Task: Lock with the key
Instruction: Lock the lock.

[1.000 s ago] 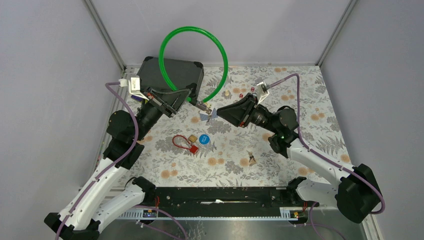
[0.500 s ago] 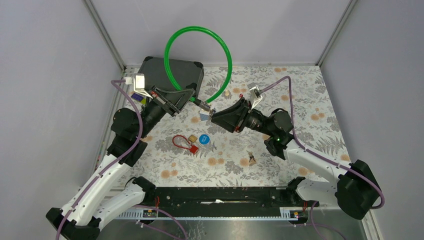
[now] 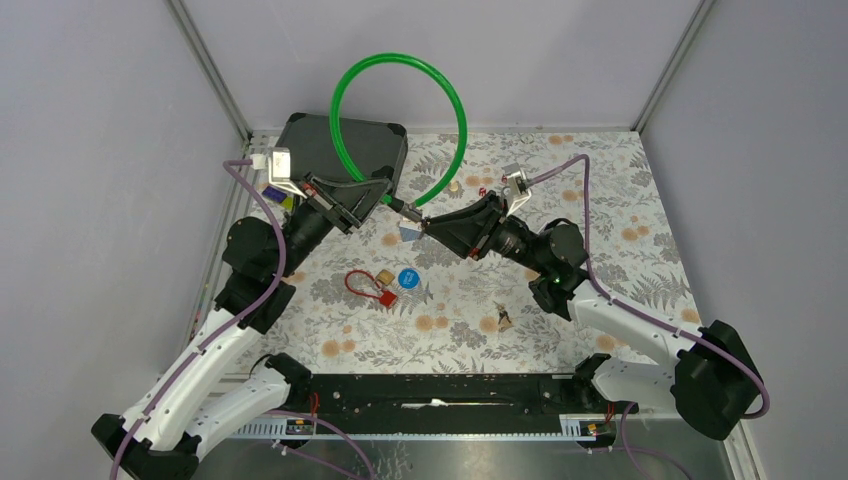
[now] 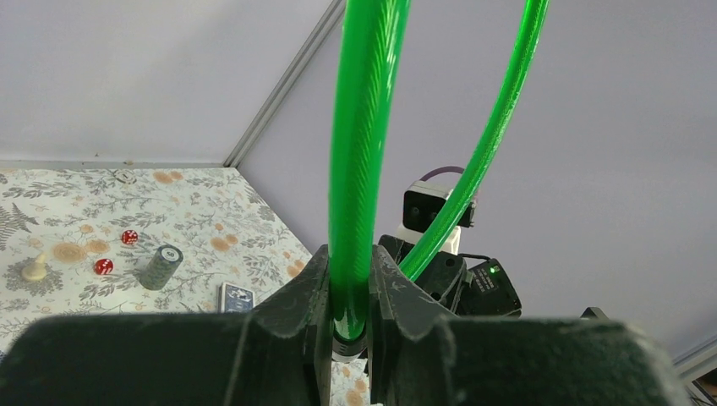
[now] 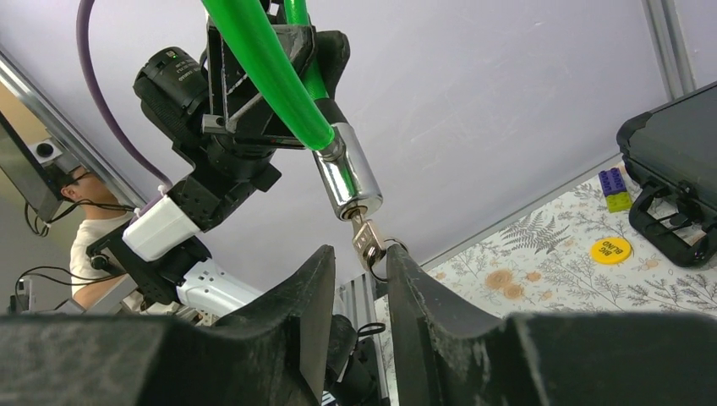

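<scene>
While the green cable lock (image 3: 400, 58) arches above the surface (image 3: 610, 200), the left hand (image 4: 349, 296) pinches it tight near its metal barrel (image 5: 348, 179); the right hand (image 5: 359, 260), partly spread, flanks the key (image 5: 366, 238) seated in that barrel, and I cannot tell whether it grips.

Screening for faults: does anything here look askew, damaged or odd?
Nothing stands out. The left pincer holds the green cable lock aloft, the key sits in its metal cylinder, and the right pincer flanks the key.
</scene>
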